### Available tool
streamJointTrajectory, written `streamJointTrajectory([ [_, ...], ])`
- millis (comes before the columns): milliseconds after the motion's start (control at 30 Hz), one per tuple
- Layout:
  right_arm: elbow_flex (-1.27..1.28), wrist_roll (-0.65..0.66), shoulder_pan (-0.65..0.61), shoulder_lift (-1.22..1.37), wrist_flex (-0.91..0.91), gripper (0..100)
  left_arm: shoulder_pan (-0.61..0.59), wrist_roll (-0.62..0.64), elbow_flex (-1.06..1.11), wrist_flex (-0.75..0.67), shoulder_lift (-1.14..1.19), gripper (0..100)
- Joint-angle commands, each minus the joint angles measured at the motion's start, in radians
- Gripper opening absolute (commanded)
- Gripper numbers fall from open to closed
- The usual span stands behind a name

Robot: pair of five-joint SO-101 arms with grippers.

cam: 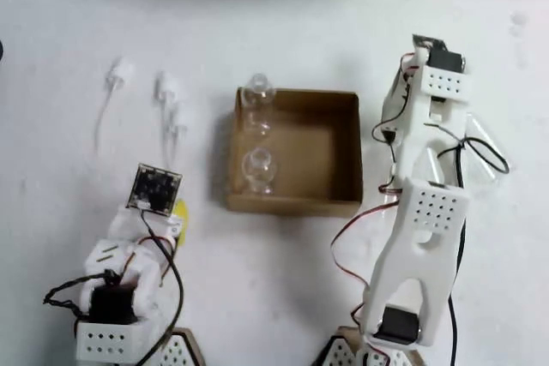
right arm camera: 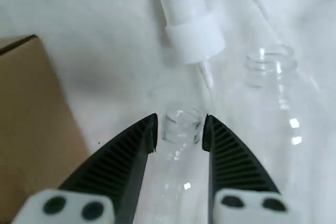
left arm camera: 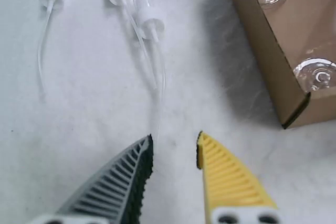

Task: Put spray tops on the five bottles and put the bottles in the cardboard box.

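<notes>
Cardboard already holds part of the job. Two bottles (cam: 257, 169) stand against one wall of the box (cam: 339, 126), which leaves room for the rest, though both look uncapped to us.

Three tops (left arm camera: 147, 19) lie loose on the table (cam: 257, 23), well apart from the box. Their tubes trail toward the left gripper (left arm camera: 175, 139). Its jaws are released and empty and point at the nearest tube, which we take as a line-up for a pick.

The right gripper (right arm camera: 179, 127) hangs on the other side of the box, its jaws parted to either side of the neck of a bottle (right arm camera: 182, 120) lying on the table. One side shows a sliver of gap, so we judge the neck not yet pinched.

A fourth top (right arm camera: 194, 30) and a far bottle (right arm camera: 270, 66) lie just beyond. We think they sit close together so that capping can be done there, beside the box.
</notes>
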Motion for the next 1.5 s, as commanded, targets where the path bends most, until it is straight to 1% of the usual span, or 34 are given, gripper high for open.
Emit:
streamJointTrajectory([
  [0, -0.041, -0.011, 0.013, -0.007, 0.019, 7.4, 0.015, -0.014, -0.003, 0.005, -0.007, 13],
  [67, -0.041, -0.008, 0.013, -0.018, 0.018, 1.9, 0.015, -0.014, -0.003, 0.005, -0.007, 13],
  [100, -0.041, -0.005, 0.013, -0.027, 0.018, 1.1, 0.015, -0.014, -0.003, 0.003, -0.007, 13],
  [167, -0.041, -0.002, 0.012, -0.053, 0.021, 2.4, 0.015, -0.014, -0.003, 0.002, -0.007, 13],
  [267, -0.041, 0.0, 0.012, -0.119, 0.022, 1.5, 0.015, -0.014, -0.003, 0.0, -0.007, 13],
  [467, -0.041, 0.002, 0.002, -0.32, 0.033, 1.5, 0.016, -0.014, -0.003, 0.0, -0.007, 13],
  [633, -0.014, 0.002, -0.087, -0.585, 0.038, 1.5, 0.036, -0.014, -0.003, 0.002, -0.007, 13],
  [800, 0.138, 0.0, -0.186, -0.878, 0.038, 1.5, 0.053, -0.014, -0.003, 0.006, -0.007, 13],
  [1100, 0.491, -0.009, -0.288, -1.348, 0.028, 1.5, 0.051, -0.014, -0.003, 0.008, -0.007, 13],
  [1200, 0.608, -0.009, -0.302, -1.465, -0.025, 1.5, 0.051, -0.014, -0.003, 0.008, -0.007, 13],
  [1267, 0.709, -0.009, -0.302, -1.531, -0.097, 1.5, 0.051, -0.014, -0.003, 0.008, -0.007, 13],
  [1367, 0.888, -0.003, -0.302, -1.62, -0.262, 1.5, 0.051, -0.014, -0.003, 0.008, -0.007, 13],
  [1467, 1.086, -0.003, -0.302, -1.71, -0.466, 1.5, 0.051, -0.014, -0.003, 0.008, -0.007, 13],
])
